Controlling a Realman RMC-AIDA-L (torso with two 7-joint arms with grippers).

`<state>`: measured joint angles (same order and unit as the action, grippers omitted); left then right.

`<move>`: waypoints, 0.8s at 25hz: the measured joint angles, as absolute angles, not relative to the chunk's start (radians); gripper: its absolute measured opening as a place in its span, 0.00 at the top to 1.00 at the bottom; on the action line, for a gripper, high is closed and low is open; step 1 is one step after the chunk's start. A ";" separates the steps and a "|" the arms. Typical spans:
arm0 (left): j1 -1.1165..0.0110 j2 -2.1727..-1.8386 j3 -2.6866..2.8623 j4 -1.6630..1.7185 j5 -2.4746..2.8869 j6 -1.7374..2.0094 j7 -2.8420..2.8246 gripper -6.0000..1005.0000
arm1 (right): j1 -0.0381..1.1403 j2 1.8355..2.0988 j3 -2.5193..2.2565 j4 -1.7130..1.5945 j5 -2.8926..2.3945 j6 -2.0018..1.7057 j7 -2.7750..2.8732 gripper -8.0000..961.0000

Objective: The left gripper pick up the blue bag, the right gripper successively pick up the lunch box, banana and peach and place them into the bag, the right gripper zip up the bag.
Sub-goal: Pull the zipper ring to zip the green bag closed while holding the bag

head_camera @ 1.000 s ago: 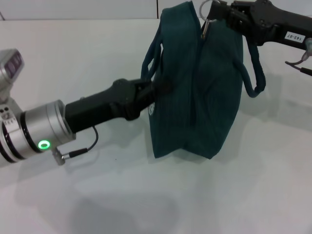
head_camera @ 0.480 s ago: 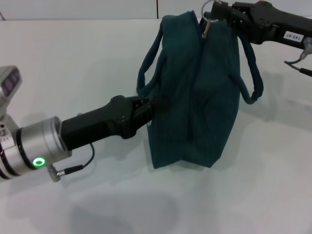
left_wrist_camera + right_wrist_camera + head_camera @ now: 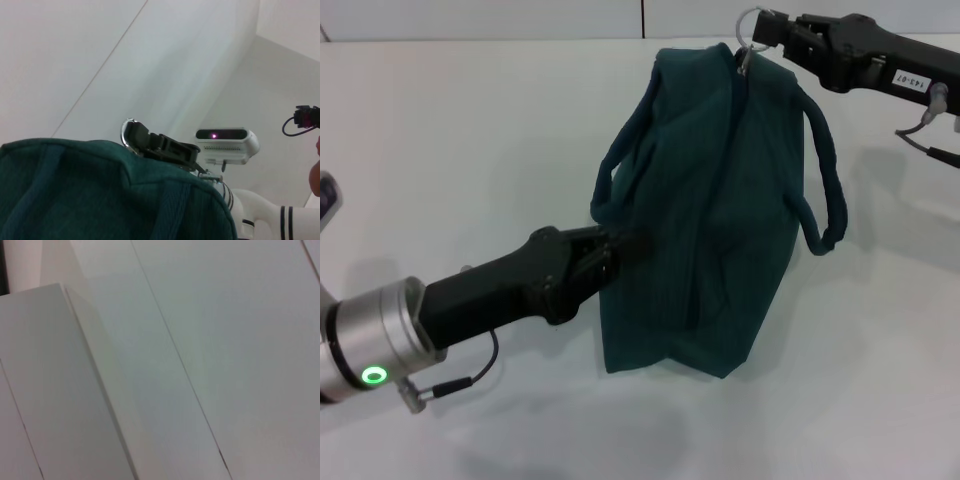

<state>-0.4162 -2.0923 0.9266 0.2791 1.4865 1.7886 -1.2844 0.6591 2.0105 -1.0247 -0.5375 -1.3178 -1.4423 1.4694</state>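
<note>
I have the blue bag (image 3: 720, 220) standing on the white table (image 3: 470, 120), stretched between my two arms. The left gripper (image 3: 620, 250) is clenched on the bag's side fabric, just below the near loop handle (image 3: 610, 190), so the body stays anchored while the zip is worked. The right gripper (image 3: 765, 30) is at the far top corner of the bag, clamped on the metal ring pull (image 3: 748, 22) of the zip. From the left wrist view the same ring (image 3: 128, 134) shows just above the bag's top edge (image 3: 100, 165), with the right gripper's black body right behind it. The right wrist view shows only pale wall panels. The zip line down the top looks closed as far as I can follow it, and no box, banana or peach is in sight, so I judge them packed and the zipping near its end.

Compared with a second ago, my left arm has drawn back and lower toward me, dragging the bag's base with it. The right gripper has shifted slightly farther away with the ring, so the bag now leans and is pulled longer.
</note>
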 joint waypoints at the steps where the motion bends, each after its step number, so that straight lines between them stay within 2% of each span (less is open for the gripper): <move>1: -0.411 -2.092 0.929 0.278 1.487 1.792 -1.284 0.94 | 0.661 2.011 -1.025 -0.534 -1.318 -1.441 1.469 0.98; 8: -0.397 -2.091 0.931 0.235 1.484 1.816 -1.274 0.94 | 0.663 2.011 -1.026 -0.525 -1.317 -1.413 1.470 0.98; 20: -0.312 -2.086 0.921 0.240 1.446 1.832 -1.262 0.94 | 0.652 2.013 -1.037 -0.524 -1.323 -1.359 1.469 0.98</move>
